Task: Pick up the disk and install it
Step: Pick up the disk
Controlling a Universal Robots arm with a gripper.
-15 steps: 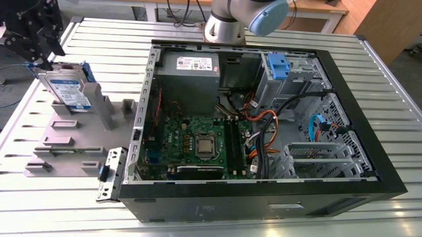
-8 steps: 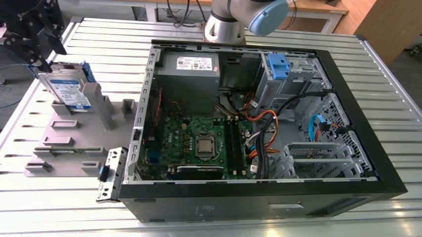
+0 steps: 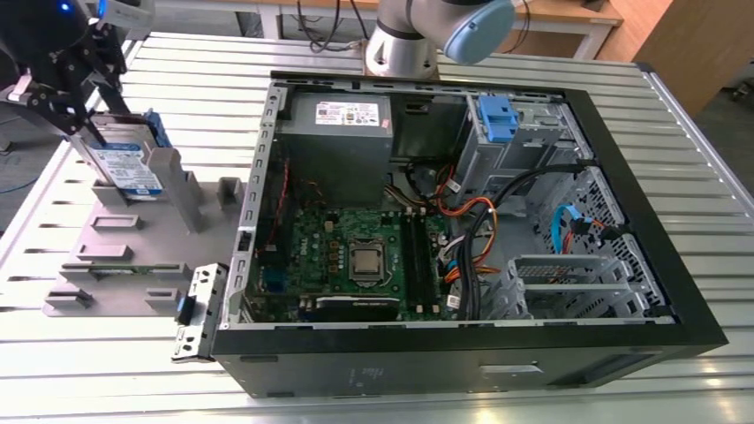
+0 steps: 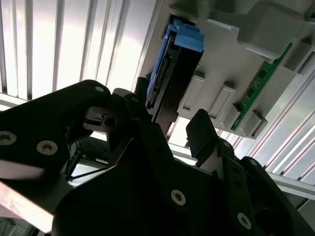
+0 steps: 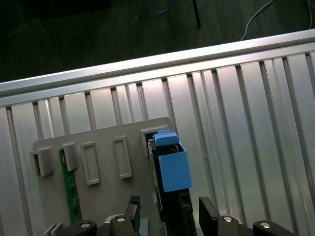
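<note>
The disk [image 3: 127, 170] stands on edge in a slot of the grey stand [image 3: 112, 256]; the print on its white-and-blue label is too small to read. The gripper [image 5: 169, 206] is open around the disk's upper end, and the fingers [image 5: 207, 212] seem not to touch it.

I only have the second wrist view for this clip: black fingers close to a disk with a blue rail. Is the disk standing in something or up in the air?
Observer: In the exterior view the disk stands upright in a slot of a grey holder.
Operator: Where is the computer it goes into?
Observer: The computer case lies open at the exterior view's right of the holder.
Operator: Are the fingers clamped on the disk?
Observer: No. The first wrist view shows the fingers on either side of the disk, with a gap on each side.
</note>
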